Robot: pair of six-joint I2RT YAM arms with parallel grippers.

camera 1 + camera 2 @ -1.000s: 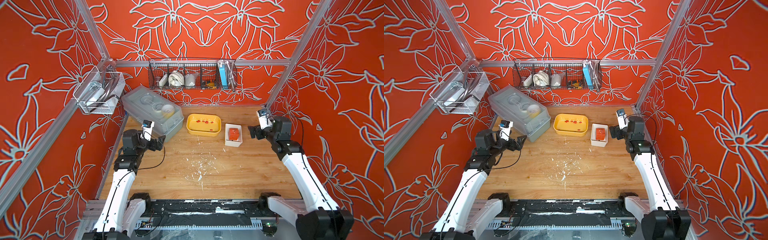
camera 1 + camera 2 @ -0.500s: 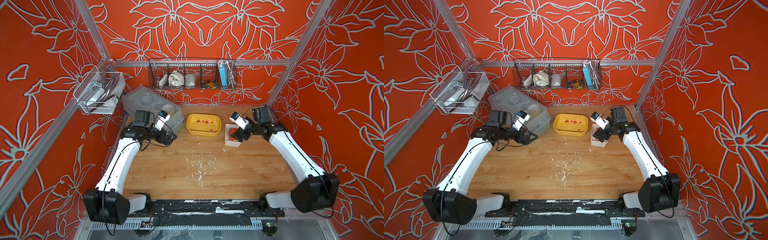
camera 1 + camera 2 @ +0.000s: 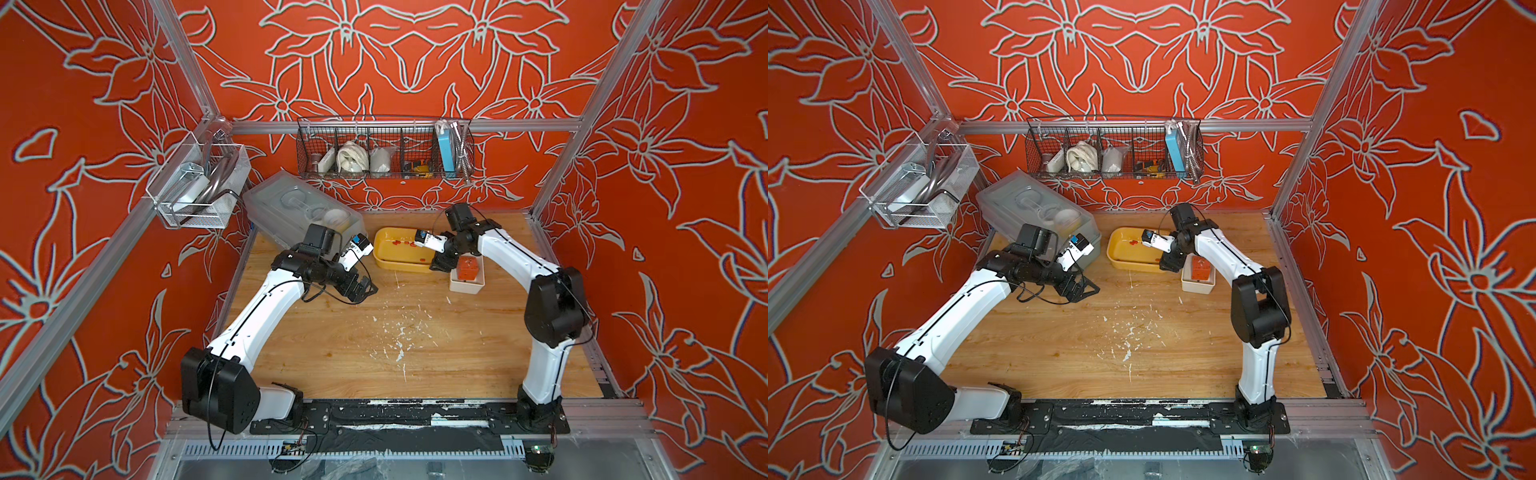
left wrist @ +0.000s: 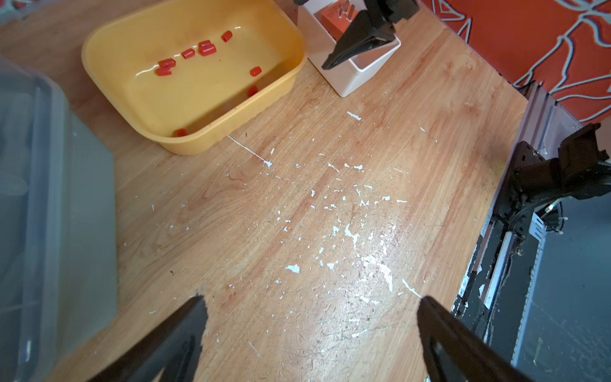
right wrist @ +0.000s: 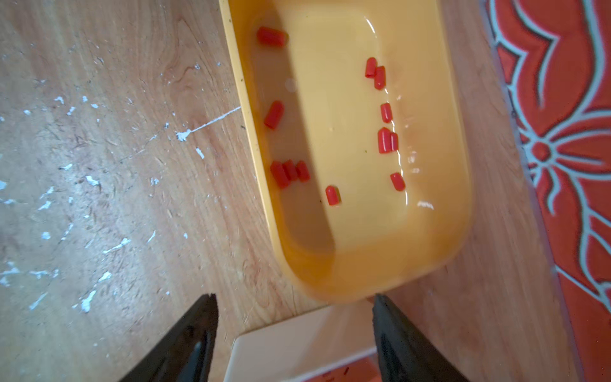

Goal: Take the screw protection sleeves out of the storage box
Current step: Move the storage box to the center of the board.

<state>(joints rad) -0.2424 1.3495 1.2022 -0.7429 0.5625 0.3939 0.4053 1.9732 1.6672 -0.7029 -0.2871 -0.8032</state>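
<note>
On the wood table (image 3: 415,340), left gripper (image 4: 310,301) and right gripper (image 5: 294,297) stand open, empty; tiny sleeves (image 5: 385,140) near the box (image 5: 456,231) wall may slip the pinch.

Orange walls (image 3: 415,62) with pale flower outlines surround a scuffed wooden tabletop (image 3: 415,332) below a wire basket (image 3: 415,143).

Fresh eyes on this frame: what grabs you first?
The red sleeves scattered in the yellow tray, at the back middle of the table, stand out against the wood. Next comes the right gripper, open and hanging at the tray's end next to the white bin. The left gripper is open over the white-flecked middle of the table.
</note>
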